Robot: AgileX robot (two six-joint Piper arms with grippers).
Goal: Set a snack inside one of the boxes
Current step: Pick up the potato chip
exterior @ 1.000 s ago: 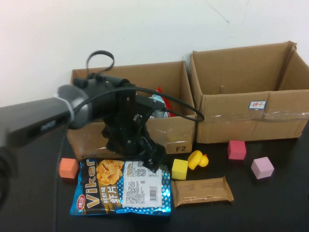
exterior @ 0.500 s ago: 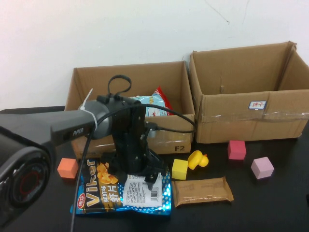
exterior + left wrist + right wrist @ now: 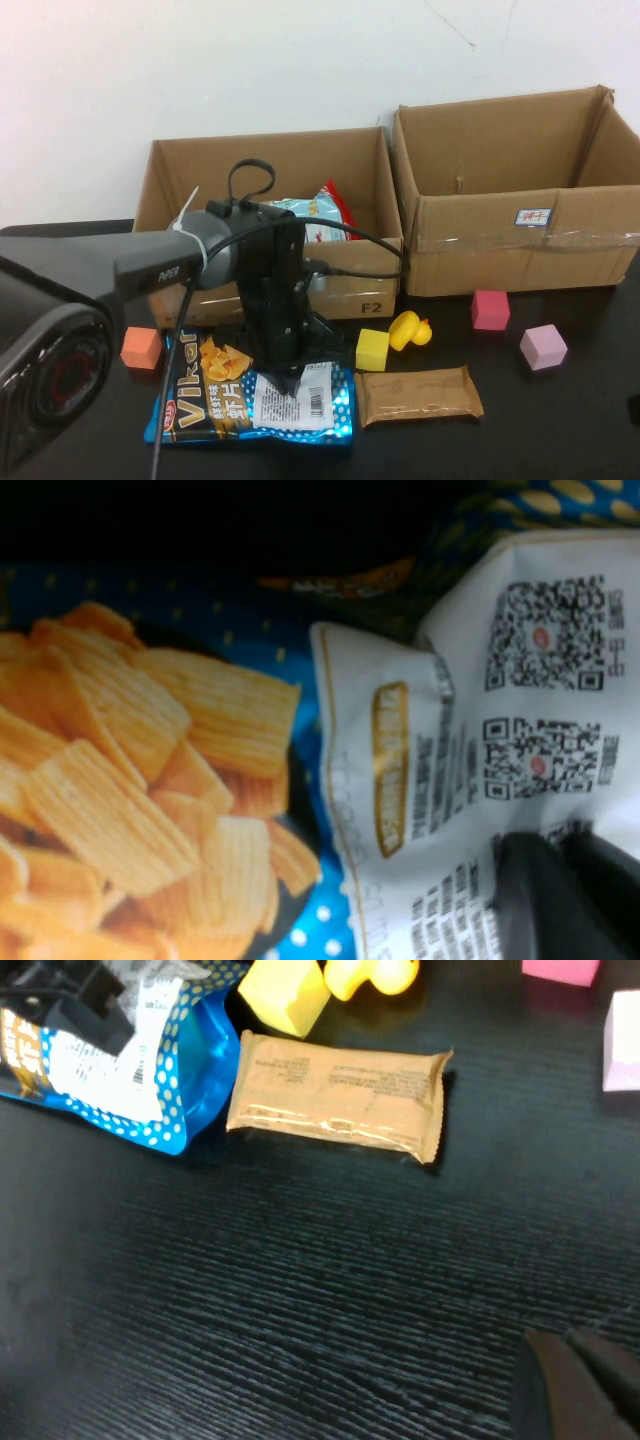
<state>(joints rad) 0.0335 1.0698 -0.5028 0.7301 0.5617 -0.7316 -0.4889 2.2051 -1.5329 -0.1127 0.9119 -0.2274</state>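
Down low, the left tool grips the blue chip bag at the table's near-left edge, its tips pinched shut on the foil. Bare table lies open at five o'clock of the brown bar, where the right tool hovers pressed together; the left box stands at twelve o'clock of the bag, the arm hiding part of its front.

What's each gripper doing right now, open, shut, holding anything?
Left gripper: down on the chip bag in front of the left box; pinched shut on its foil, gripping it.
Right gripper: well above bare table, holding nothing visible.
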